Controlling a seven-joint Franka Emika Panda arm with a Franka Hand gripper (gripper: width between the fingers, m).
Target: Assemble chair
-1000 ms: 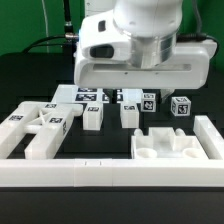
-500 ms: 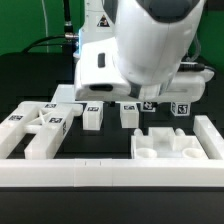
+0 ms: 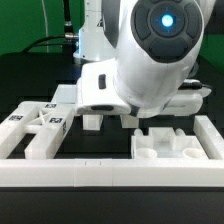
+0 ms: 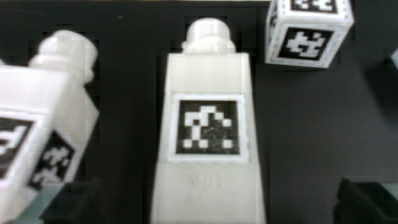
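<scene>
Pincer (image 4: 208, 203) wide apart and gripping nothing, its two dark, blurred fingers (image 4: 48, 204) standing either side of a white leg (image 4: 210, 120), with black table (image 4: 128, 90) showing along both of the leg's flanks! That leg lies flat right between them, tag face up, round peg pointing away from the pincer. By one finger lies a second leg (image 4: 43, 108), tagged too, angled a little, its peg also pointing away, not touching the first. Past the other finger, out by the middle leg's peg end, sits a small block (image 4: 306, 34) with tags on two faces, just clear of the leg. In the exterior view the arm (image 3: 150, 60) fills the middle with its big white body and hides the pincer beneath it. Nearer the camera than the pincer, on the exterior view's right, the seat (image 3: 168, 146) lies flat with its recesses up; on the exterior view's left, a cluster of tagged bars (image 3: 38, 132); farthest out, a long low rail (image 3: 100, 172) runs across the front, the chair parts lying loose around the pincer
</scene>
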